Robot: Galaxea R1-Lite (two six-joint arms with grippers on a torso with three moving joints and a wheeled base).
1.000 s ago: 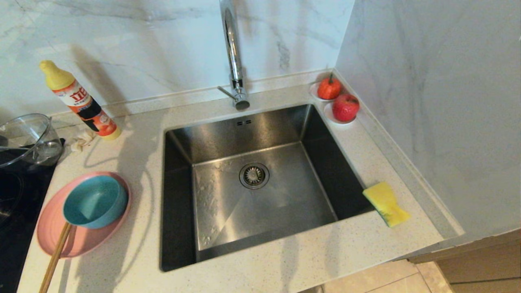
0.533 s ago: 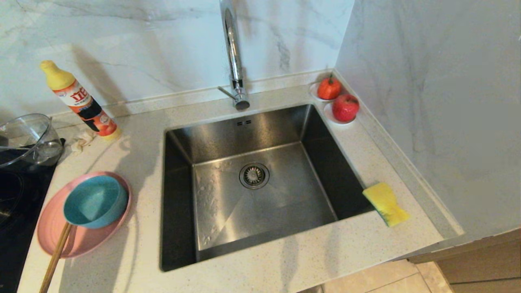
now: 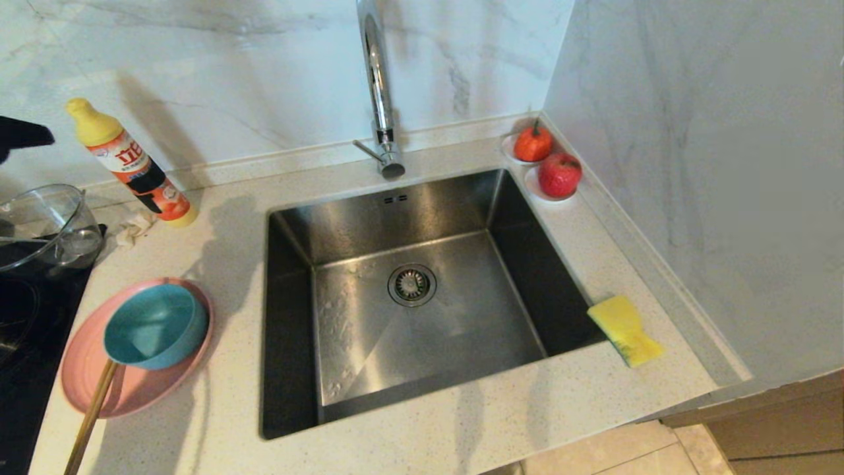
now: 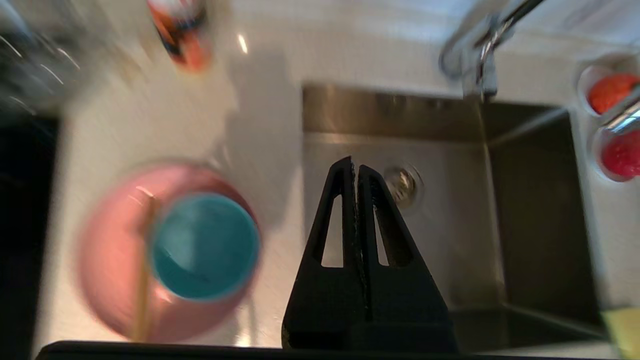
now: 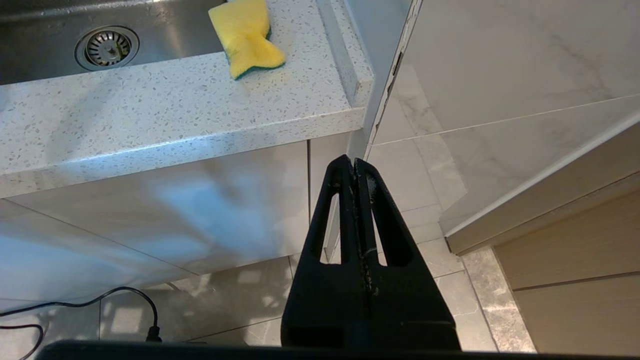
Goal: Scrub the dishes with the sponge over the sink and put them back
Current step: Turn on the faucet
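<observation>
The pink plate (image 3: pixel 86 389) lies on the counter left of the sink (image 3: pixel 461 316), with the teal bowl (image 3: pixel 155 326) standing in it and wooden chopsticks (image 3: pixel 89 415) resting across its near rim. The yellow sponge (image 3: pixel 624 330) lies on the counter at the sink's right edge. My left gripper (image 4: pixel 354 167) is shut and empty, high above the sink's left side, with the bowl (image 4: pixel 205 247) and plate (image 4: pixel 110 280) below it to one side. A black part of that arm (image 3: pixel 23 132) shows at the far left. My right gripper (image 5: pixel 354 161) hangs shut and empty above counter height, just out past the front edge, the sponge (image 5: pixel 246 37) beyond it.
A tall chrome faucet (image 3: pixel 377 86) rises behind the sink. A detergent bottle (image 3: pixel 128 165), a clear glass bowl (image 3: pixel 43 224) and a black cooktop (image 3: pixel 26 316) are at the left. Two white saucers with red fruit (image 3: pixel 547 161) sit in the back right corner. A marble wall (image 3: pixel 692 165) closes the right side.
A black part of my left arm has come into the head view at the far left edge, and its shadow has shifted over the counter. The dishes and the sponge have not moved.
</observation>
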